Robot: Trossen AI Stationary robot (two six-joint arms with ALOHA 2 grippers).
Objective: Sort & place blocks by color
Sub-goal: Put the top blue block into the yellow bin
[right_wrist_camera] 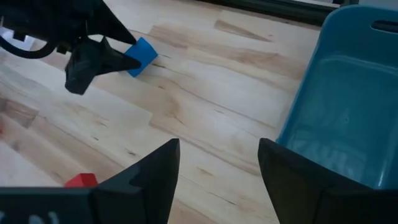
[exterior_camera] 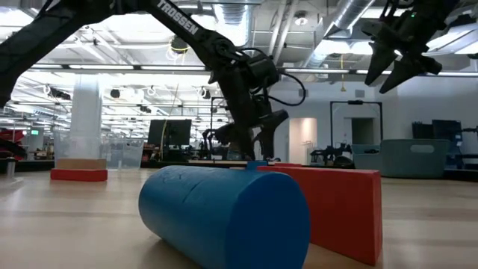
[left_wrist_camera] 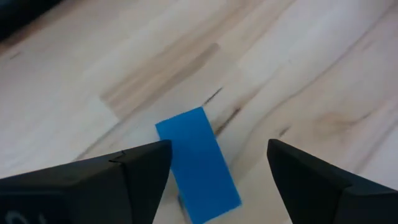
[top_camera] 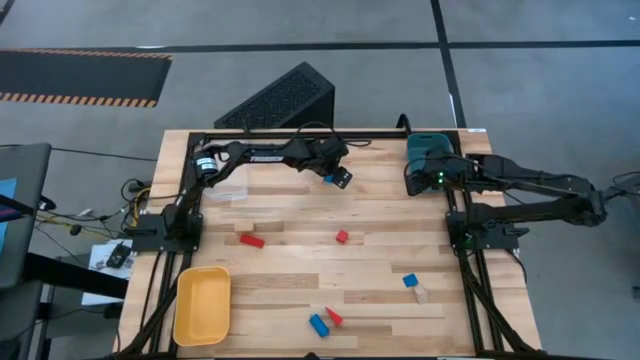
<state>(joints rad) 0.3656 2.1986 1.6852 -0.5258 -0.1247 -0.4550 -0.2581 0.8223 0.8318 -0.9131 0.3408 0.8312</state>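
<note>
High view looked straight down, far off, covering whole worktop [top_camera: 300, 210]. Low view sat at worktop level, very near blue cylinder [exterior_camera: 224, 213], facing room. Left wrist view looked steeply down, very near blue block [left_wrist_camera: 199, 163]. Right wrist view looked obliquely across worktop, farther off; shared same block [right_wrist_camera: 142, 56] with left wrist and high views.
</note>
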